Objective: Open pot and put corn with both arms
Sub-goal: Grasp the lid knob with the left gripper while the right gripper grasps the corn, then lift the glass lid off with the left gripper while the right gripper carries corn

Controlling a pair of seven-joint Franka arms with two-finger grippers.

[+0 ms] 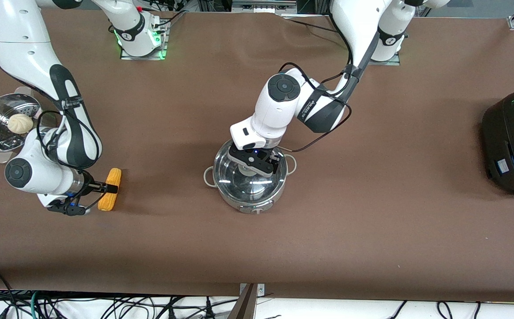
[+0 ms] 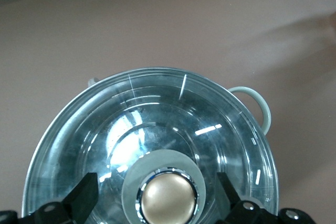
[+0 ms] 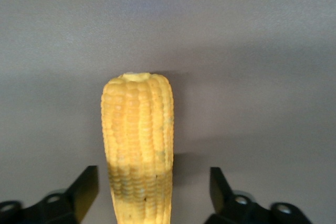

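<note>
Steel pot [image 1: 250,186]: upright, glass lid [image 2: 157,145] seated, copper knob [image 2: 169,199] on top. Corn [image 1: 110,189]: yellow cob lying flat, well apart from pot, toward the right arm's end.

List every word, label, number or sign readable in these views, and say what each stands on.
No text can be read for certain.
Left arm: white lettering on the dark forearm band, too small to read.
Right arm: a small label on the dark band, too blurred to read.
Rice cooker: a blue sticker and top buttons, illegible.
Pot, its lid and the corn: no markings visible.
</note>
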